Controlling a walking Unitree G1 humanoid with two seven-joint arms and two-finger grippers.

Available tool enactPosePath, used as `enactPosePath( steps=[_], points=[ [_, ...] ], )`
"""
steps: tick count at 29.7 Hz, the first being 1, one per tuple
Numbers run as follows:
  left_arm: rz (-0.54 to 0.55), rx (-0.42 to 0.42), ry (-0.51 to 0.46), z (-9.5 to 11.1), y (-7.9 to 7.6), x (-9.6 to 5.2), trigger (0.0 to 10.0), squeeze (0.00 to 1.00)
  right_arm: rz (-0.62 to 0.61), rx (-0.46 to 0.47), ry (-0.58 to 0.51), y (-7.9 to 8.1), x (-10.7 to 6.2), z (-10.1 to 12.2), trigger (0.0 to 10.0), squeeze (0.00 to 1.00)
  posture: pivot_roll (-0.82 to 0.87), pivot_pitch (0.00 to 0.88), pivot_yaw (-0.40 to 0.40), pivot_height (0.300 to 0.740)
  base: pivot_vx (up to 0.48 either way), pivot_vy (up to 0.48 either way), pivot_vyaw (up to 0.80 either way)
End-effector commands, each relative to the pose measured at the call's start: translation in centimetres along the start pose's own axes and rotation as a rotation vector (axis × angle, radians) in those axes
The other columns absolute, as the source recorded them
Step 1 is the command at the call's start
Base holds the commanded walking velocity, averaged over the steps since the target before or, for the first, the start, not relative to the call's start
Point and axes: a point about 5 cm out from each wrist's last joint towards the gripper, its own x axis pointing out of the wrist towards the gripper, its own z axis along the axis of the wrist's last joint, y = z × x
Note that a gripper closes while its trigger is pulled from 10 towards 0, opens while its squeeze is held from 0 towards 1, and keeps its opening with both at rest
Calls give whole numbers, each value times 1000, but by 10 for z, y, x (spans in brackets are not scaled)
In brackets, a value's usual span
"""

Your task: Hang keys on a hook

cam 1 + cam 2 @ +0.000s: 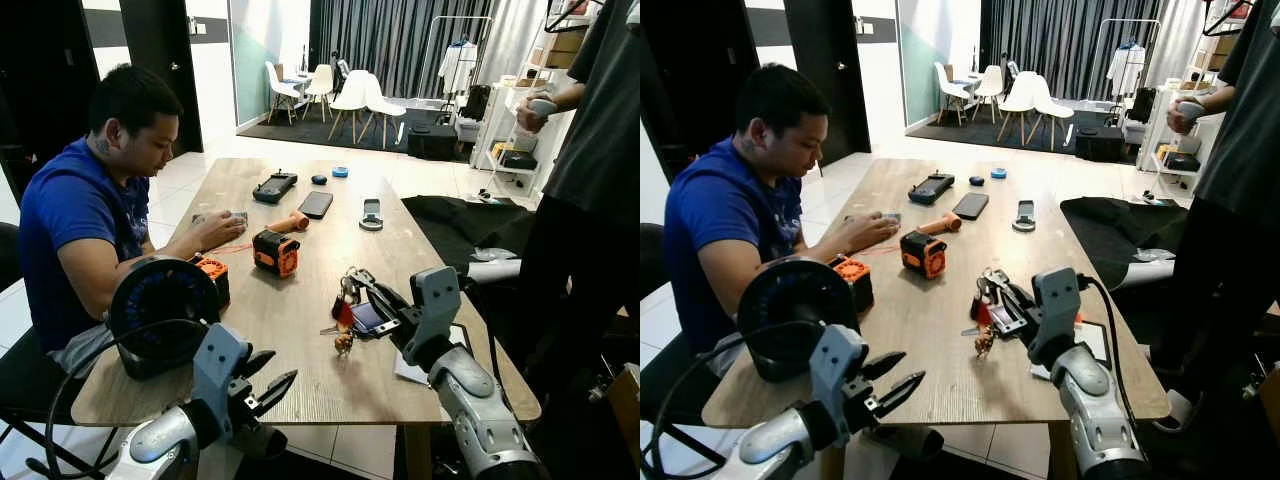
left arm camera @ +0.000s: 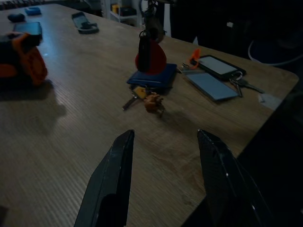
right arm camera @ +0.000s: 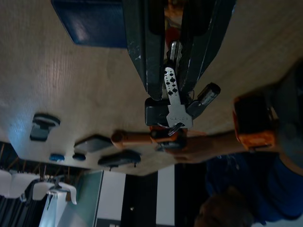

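Right gripper [image 1: 352,284] is seen closed on the keys [image 3: 173,106] above the near right part of the wooden table [image 1: 290,330], with the metal bunch pinched between the two long black fingers in the right wrist view. From the bunch a red fob [image 2: 150,57] and a small brownish charm [image 1: 343,342] are seen hanging down, the charm seeming to reach the tabletop just beside a blue wallet [image 2: 152,79]. The bunch is judged to be light but loose: several stiff metal pieces and a dark car fob joined on a ring, so swinging and twisting are to be expected whenever the arm is moved. Smooth metal is likely to slip in a flat pinch, so the hold is best kept at the ring or across the thick cluster of heads, not on a single blade. The ring itself cannot be made out clearly in the dim wrist view, so which loop could be passed over a hook is left uncertain. Nothing fragile is suggested, though the dangling pieces could catch on the phone [image 2: 215,66] lying near the table edge. Left gripper [image 1: 262,385] is held low at the near table edge with its fingers spread apart and nothing between them. A seated person in a blue shirt [image 1: 75,215] is occupied at the far left side.
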Motion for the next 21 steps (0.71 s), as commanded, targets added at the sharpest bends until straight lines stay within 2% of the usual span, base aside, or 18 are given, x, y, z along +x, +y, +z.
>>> enactPosePath(
  steps=[1,8,13,16,17,20,21],
  points=[
    [-3,1,12,-3,3,-5,10000,0,32,8,-65,6,0,10,0,0,81,26,-23,740,0,0,0],
    [15,21,28,-4,13,-12,10000,0,135,31,-144,22,-1,26,0,0,80,29,-24,740,0,0,0],
    [-46,7,50,-7,14,-22,10000,0,240,30,-118,36,-7,27,0,0,81,30,-22,740,0,0,0],
    [-129,-19,44,-7,7,-31,10000,0,357,84,-69,47,-20,24,0,0,83,31,-15,740,0,0,0],
    [-133,-15,55,-9,8,-32,10000,0,402,97,-47,50,-25,23,0,0,83,32,-15,740,0,0,0],
    [-127,-9,66,-11,9,-34,10000,0,437,110,-28,53,-29,23,0,0,83,31,-15,740,0,0,0],
    [-116,-11,80,-16,10,-36,10000,0,507,166,1,59,-39,25,0,0,79,32,-13,740,0,0,0]
  ],
)
